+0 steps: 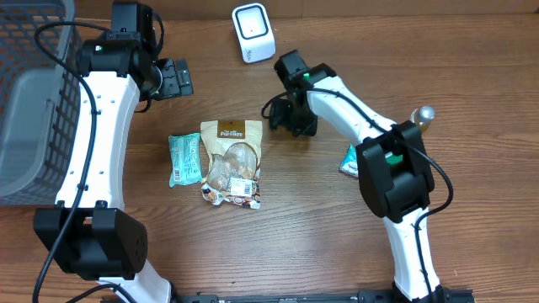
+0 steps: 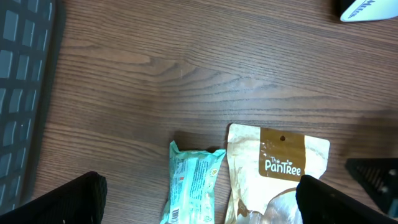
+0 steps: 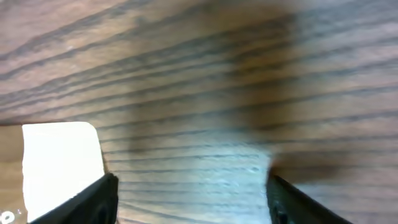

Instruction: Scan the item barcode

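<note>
Snack bag [image 1: 233, 160] lies flat on the table [image 1: 337, 252], not held.
The right gripper [image 1: 282, 118] sits just beside the bag's top right corner, fingers spread, grasping nothing. The left gripper [image 1: 178, 78] hangs beyond the bag's top left corner, jaws wide, empty.

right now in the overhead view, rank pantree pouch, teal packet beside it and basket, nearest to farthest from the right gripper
1. PanTree pouch, just left of the right gripper.
2. Teal packet, left of the pouch.
3. Basket, far left edge.

Grey basket [image 1: 21, 42] (far left), wooden table [image 1: 320, 227]
</note>
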`<move>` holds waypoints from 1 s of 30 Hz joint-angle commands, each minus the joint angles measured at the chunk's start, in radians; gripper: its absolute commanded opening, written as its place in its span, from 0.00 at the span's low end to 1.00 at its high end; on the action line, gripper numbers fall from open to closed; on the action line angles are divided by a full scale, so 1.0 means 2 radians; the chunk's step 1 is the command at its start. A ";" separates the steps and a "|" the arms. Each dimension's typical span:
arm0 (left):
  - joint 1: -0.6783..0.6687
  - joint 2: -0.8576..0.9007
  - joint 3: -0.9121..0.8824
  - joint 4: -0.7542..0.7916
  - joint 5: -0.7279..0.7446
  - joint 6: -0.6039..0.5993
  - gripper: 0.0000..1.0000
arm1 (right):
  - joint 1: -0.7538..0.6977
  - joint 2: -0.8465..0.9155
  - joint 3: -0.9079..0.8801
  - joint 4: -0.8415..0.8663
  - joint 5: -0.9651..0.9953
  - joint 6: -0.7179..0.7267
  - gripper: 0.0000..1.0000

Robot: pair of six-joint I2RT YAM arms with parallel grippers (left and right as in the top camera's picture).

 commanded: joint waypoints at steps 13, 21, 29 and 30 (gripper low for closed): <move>-0.003 -0.004 0.006 0.000 0.001 -0.002 0.99 | 0.000 -0.001 -0.002 0.007 0.045 0.000 1.00; -0.003 -0.004 0.006 0.029 0.007 -0.011 1.00 | 0.000 -0.001 -0.002 -0.007 0.060 -0.002 1.00; -0.003 -0.004 0.006 0.030 0.129 -0.001 0.54 | 0.000 -0.001 -0.002 -0.020 0.060 -0.002 1.00; -0.003 -0.004 0.006 0.018 0.134 0.001 0.30 | 0.000 -0.001 -0.002 -0.020 0.060 -0.002 1.00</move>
